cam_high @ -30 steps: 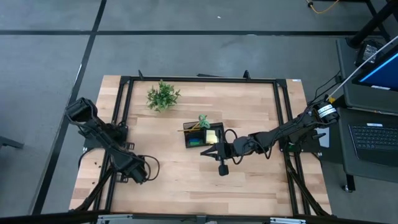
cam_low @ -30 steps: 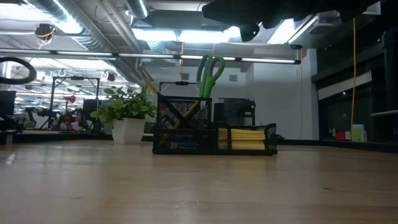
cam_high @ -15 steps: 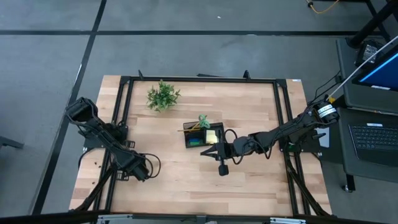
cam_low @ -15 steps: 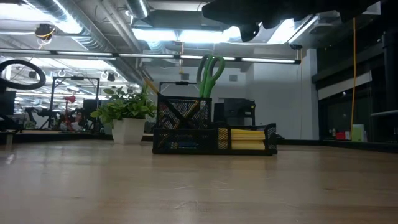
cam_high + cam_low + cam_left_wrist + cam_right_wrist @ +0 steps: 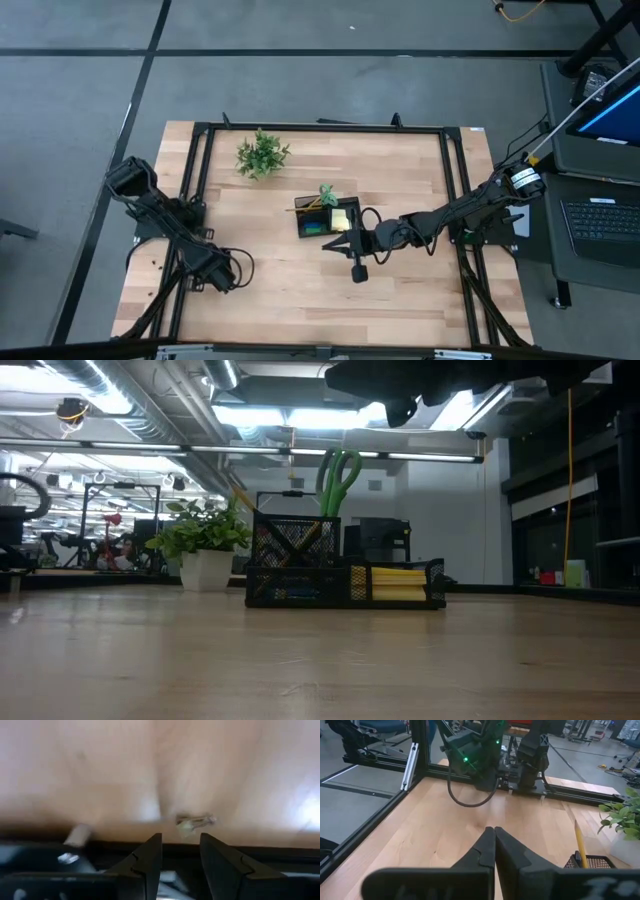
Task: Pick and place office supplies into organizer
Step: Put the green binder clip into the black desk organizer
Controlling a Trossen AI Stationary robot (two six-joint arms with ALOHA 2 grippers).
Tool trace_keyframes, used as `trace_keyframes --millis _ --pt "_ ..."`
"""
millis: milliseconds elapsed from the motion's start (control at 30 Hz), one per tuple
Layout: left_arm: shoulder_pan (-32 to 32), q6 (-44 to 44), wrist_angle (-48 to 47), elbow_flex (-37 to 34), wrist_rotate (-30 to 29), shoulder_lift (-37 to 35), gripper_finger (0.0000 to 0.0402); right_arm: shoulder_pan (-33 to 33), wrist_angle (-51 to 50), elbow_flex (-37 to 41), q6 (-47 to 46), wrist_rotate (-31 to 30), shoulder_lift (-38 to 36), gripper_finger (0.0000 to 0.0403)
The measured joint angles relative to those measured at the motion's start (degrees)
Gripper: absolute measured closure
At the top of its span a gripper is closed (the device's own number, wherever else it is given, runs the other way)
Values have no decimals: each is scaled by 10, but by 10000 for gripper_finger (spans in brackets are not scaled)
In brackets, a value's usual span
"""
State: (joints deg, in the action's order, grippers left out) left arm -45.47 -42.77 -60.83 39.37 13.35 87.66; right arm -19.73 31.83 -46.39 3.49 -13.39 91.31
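High view: I find the organizer (image 5: 328, 218) mid-table, already loaded, but a small item lies loose on the wood by my left gripper. My right gripper (image 5: 357, 262) hangs just beside it, toward the table's near edge; my left gripper (image 5: 222, 272) is moving low over the table by the left frame rail, well apart.

Low view: scissors (image 5: 338, 480) stand upright in the tall compartment, the sticky pad (image 5: 398, 582) fills the low one. I judge the sorting incomplete.

Left wrist view: the 2 fingers (image 5: 148, 864) stand apart before a small item on the wood, holding nothing.

Right wrist view: fingers (image 5: 486, 851) pressed together, empty; 1 pencil (image 5: 579, 841) rises from the mesh.
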Motion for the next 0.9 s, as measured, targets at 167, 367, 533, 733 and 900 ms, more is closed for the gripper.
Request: trace_keyframes --millis 167,367,533,733,900 --pt "0 5 21 -14 19 0 274 0 0 0 0 1 0 393" --pt "-4 22 30 -18 23 0 274 0 0 0 0 1 0 393" --pt "2 13 74 -50 55 -3 274 0 0 0 0 1 0 393" --pt "12 22 71 -53 61 -6 274 0 0 0 0 1 0 393" --pt "14 44 71 -54 59 -7 274 0 0 0 0 1 0 393"
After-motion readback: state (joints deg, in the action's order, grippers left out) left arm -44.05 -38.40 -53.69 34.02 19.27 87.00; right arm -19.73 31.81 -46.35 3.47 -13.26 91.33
